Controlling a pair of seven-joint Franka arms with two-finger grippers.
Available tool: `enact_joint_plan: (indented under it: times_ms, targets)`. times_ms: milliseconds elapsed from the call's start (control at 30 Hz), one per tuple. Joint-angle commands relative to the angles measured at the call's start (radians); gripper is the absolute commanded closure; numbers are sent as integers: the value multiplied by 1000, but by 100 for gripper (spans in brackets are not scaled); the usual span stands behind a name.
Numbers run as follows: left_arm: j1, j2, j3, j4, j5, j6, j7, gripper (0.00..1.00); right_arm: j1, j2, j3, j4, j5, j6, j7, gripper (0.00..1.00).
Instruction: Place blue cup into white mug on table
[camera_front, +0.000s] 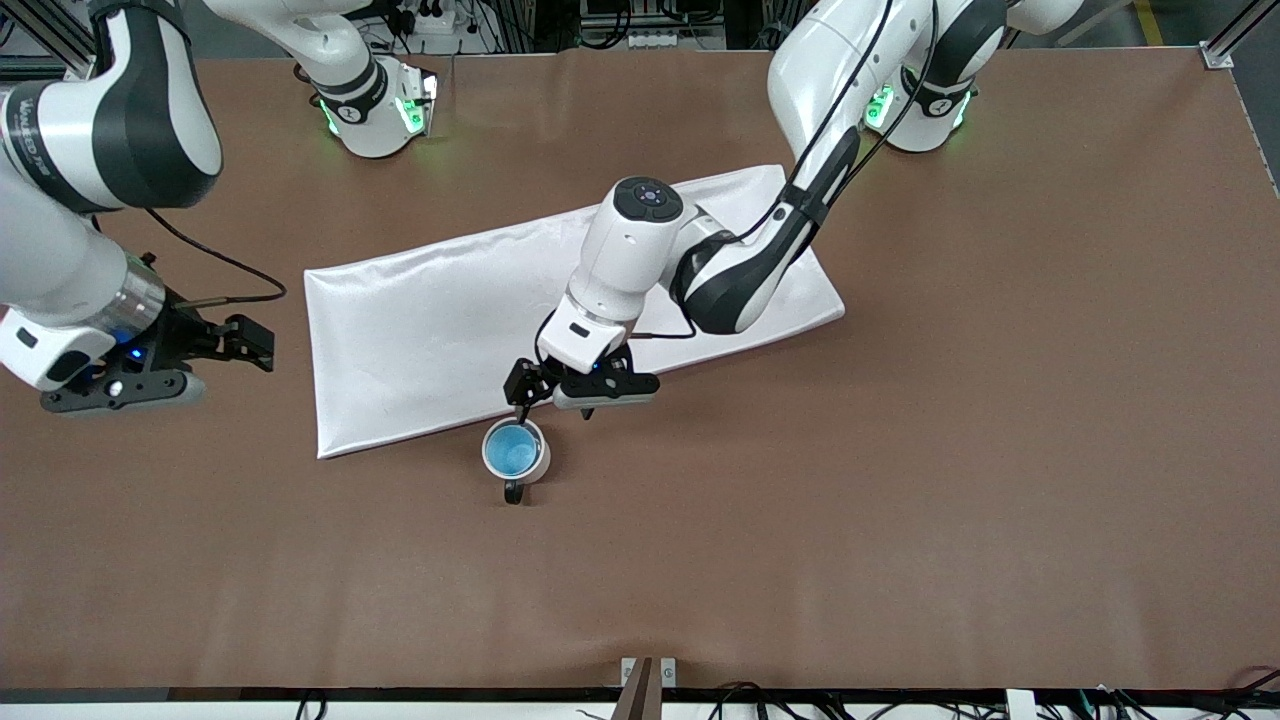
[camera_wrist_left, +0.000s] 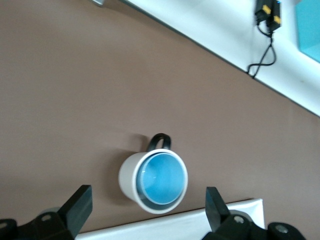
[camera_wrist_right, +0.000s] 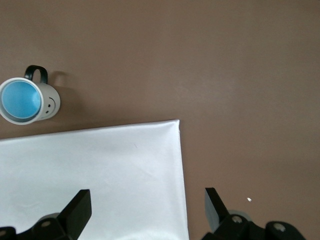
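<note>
The blue cup (camera_front: 513, 450) sits inside the white mug (camera_front: 541, 462), which stands upright on the brown table (camera_front: 900, 480) just nearer the front camera than the white cloth's edge. The mug's black handle (camera_front: 513, 492) points toward the front camera. My left gripper (camera_front: 565, 395) hovers open over the mug and the cloth's edge, holding nothing. In the left wrist view the blue cup (camera_wrist_left: 161, 179) fills the white mug (camera_wrist_left: 128, 178) between the spread fingers (camera_wrist_left: 80, 200). My right gripper (camera_front: 215, 360) is moving, open and empty, at the right arm's end of the cloth.
A long white cloth (camera_front: 440, 320) lies flat across the table's middle, partly under the left arm. In the right wrist view the cloth (camera_wrist_right: 100, 160) ends in a corner, with the mug (camera_wrist_right: 50, 102) beside its edge. Bare brown table surrounds everything.
</note>
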Motion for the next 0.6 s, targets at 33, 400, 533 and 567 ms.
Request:
enact_joint_plan:
  times_ms: [33, 400, 533, 567]
  targets:
    - [-1, -65, 20, -33, -2, -90, -10, 0, -13, -120, 17, -112, -89, 3, -20, 0]
    - [72, -198, 19, -99, 1, -216, 42, 0, -56, -172, 24, -125, -92, -36, -104, 0]
    - [100, -287, 17, -200, -1, -216, 74, 0, -57, -189, 26, -122, -90, -47, -103, 0]
    - [107, -311, 17, -226, 1, -216, 83, 0, -57, -191, 26, -120, -90, -50, -103, 0]
